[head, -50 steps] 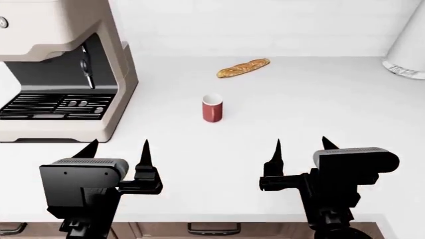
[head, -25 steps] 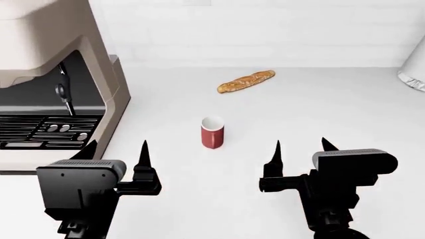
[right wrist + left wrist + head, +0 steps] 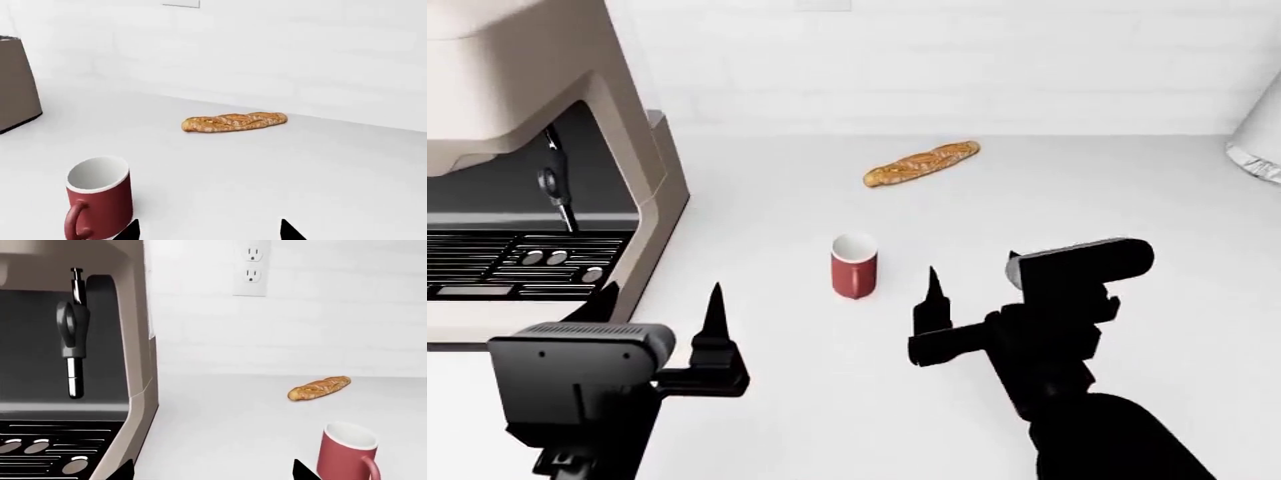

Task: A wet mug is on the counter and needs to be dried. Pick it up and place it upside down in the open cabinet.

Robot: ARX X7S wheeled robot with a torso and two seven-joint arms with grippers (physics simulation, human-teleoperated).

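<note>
Head view: your right gripper (image 3: pixel 972 285) is open, near the upright mug (image 3: pixel 854 267) on the counter (image 3: pixel 761 200); left gripper (image 3: pixel 661 310) open too. Right wrist view: the mug (image 3: pixel 99 204) stands before the baguette (image 3: pixel 234 121).

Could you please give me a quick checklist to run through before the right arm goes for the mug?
1. Mug upright on the counter: ok.
2. Right gripper jaws open, empty: ok.
3. Right gripper lined up with the mug: not ok, mug sits off to one side.
4. Baguette apart from the mug: ok.
5. Left gripper clear of the mug: ok.
6. Open cabinet in sight: no.
</note>
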